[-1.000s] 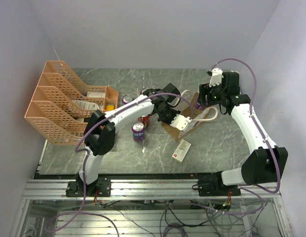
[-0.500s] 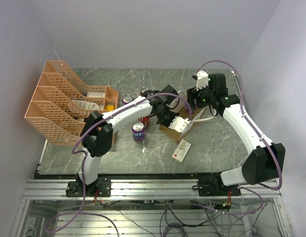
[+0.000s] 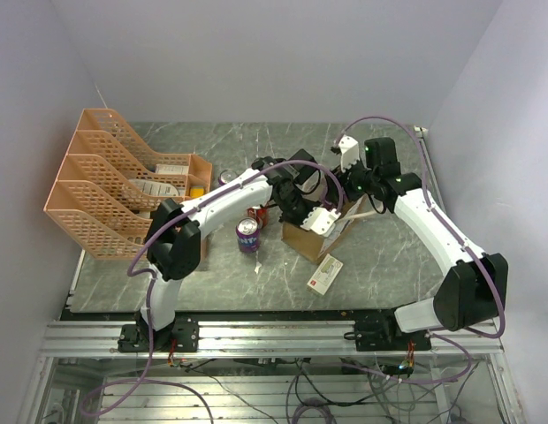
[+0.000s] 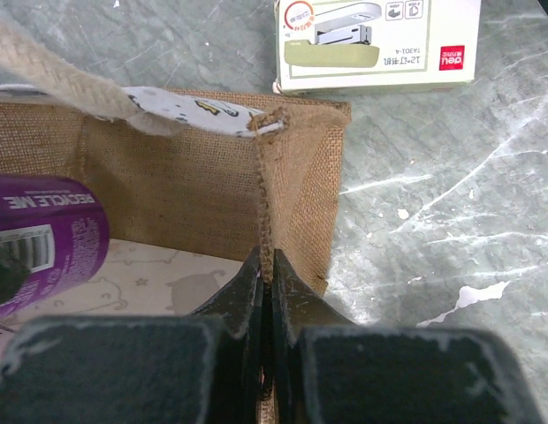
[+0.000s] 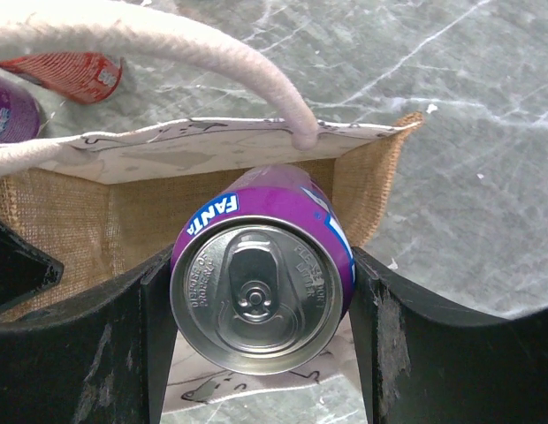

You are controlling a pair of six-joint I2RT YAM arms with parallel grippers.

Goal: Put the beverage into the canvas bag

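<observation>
Purple can [image 5: 261,287] gripped by right tool [image 5: 265,265] inside canvas bag [image 4: 194,177] mouth; left tool [image 4: 267,281] pinches bag edge.

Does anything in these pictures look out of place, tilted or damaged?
Nothing stands out: no spill, no damage. The left claw pinches the side seam of the canvas bag, and the right claw holds the purple Fanta can in its open mouth. The stapler box lies flat beside the bag.
</observation>
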